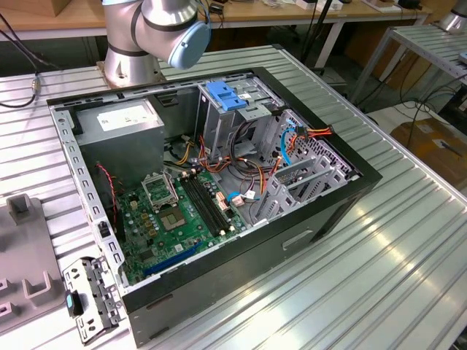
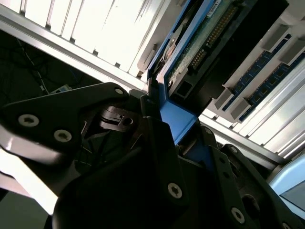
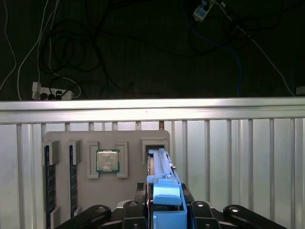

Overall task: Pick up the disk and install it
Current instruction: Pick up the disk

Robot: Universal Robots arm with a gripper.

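Watched from my remote station, the grey holder tray [image 1: 44, 248] lies at the exterior view's left, with the open computer case [image 1: 292, 248] toward that view's right on the ribbed table [image 1: 379, 240]. In the first wrist view the tray carries memory sticks [image 3: 47, 176], a processor [image 3: 107, 161], then the disk [image 3: 162, 164], standing on edge at its slot, blue carrier clamped in my gripper [image 3: 167, 210].

No print can be read. The white sticker [image 1: 125, 115] on the grey box [image 1: 89, 125] bears lines too small to make out; the chip [image 3: 107, 161] likewise.
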